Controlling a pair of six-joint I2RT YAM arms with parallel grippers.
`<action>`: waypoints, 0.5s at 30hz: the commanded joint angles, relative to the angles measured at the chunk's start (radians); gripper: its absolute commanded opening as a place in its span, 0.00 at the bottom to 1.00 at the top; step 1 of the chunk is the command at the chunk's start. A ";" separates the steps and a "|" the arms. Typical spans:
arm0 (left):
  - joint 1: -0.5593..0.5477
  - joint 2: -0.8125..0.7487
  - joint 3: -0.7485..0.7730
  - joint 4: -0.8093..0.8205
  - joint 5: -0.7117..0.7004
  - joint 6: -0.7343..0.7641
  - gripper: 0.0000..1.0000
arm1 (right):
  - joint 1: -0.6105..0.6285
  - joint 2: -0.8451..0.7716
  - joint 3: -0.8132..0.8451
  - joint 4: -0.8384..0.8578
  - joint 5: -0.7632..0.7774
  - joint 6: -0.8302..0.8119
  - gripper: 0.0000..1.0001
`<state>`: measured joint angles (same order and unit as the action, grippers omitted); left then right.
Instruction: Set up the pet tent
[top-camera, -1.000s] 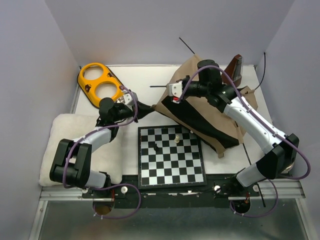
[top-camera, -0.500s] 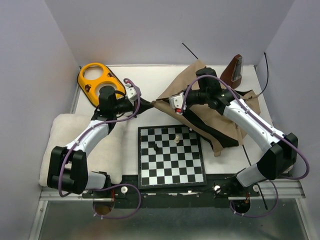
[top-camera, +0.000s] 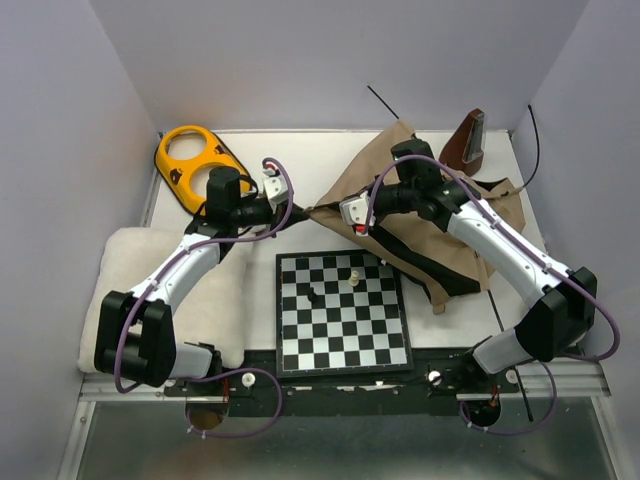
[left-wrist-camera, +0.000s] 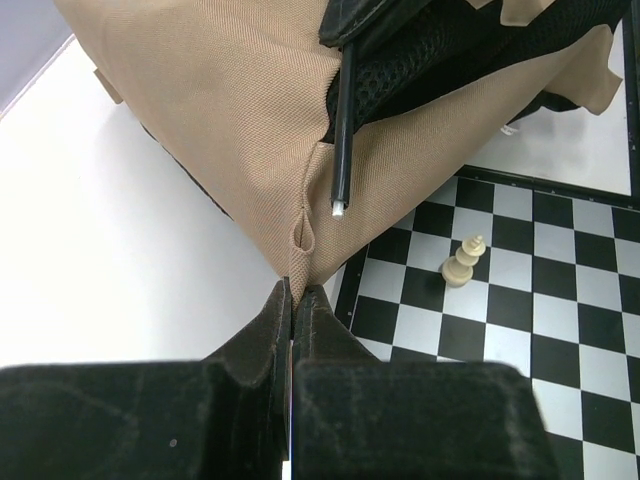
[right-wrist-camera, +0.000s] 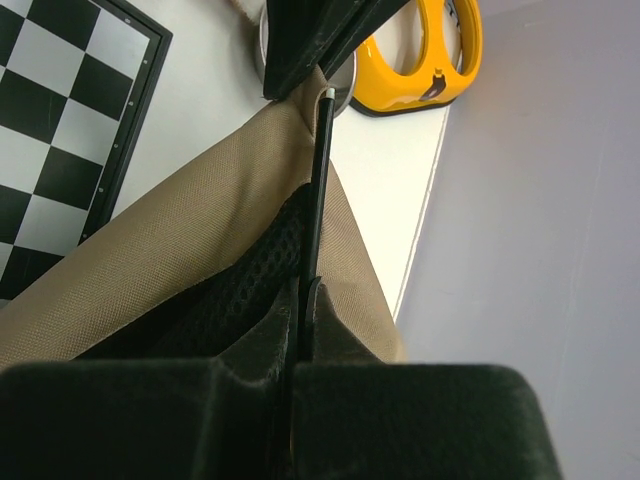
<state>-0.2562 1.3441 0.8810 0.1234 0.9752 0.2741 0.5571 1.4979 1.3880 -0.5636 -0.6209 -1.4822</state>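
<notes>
The tan pet tent (top-camera: 410, 225) lies crumpled at the back right, black lining showing. My left gripper (top-camera: 297, 212) is shut on the tent's left corner; in the left wrist view the fabric corner (left-wrist-camera: 297, 262) is pinched between the fingers (left-wrist-camera: 296, 295). My right gripper (top-camera: 335, 207) is shut on a thin black pole (right-wrist-camera: 318, 190) whose white tip (right-wrist-camera: 329, 92) points at that corner. The pole (left-wrist-camera: 343, 130) also shows in the left wrist view, its tip just above the corner. Other pole ends stick out at the back (top-camera: 380, 97) and right (top-camera: 534, 140).
A chessboard (top-camera: 343, 312) with a few pieces lies front centre, touching the tent's edge. A yellow two-ring holder (top-camera: 195, 165) sits back left. A fluffy white cushion (top-camera: 120, 290) lies front left. A brown wedge object (top-camera: 470, 140) stands at the back right.
My left gripper has stayed in place, still pinching the tent corner. My right gripper has lowered and shifted slightly with the pole, bringing its tip close to the corner. The tent has flattened.
</notes>
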 joint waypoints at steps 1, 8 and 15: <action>0.002 0.000 0.038 -0.034 -0.036 0.071 0.00 | -0.011 0.004 0.002 -0.035 0.056 -0.029 0.01; -0.005 -0.010 0.036 -0.041 -0.029 0.074 0.00 | 0.000 0.015 -0.006 -0.024 0.078 -0.032 0.01; -0.011 -0.020 0.036 -0.048 -0.023 0.088 0.00 | 0.009 0.035 -0.004 -0.024 0.108 -0.038 0.01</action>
<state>-0.2672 1.3441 0.8925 0.0704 0.9718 0.3275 0.5728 1.5093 1.3880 -0.5655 -0.6029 -1.4826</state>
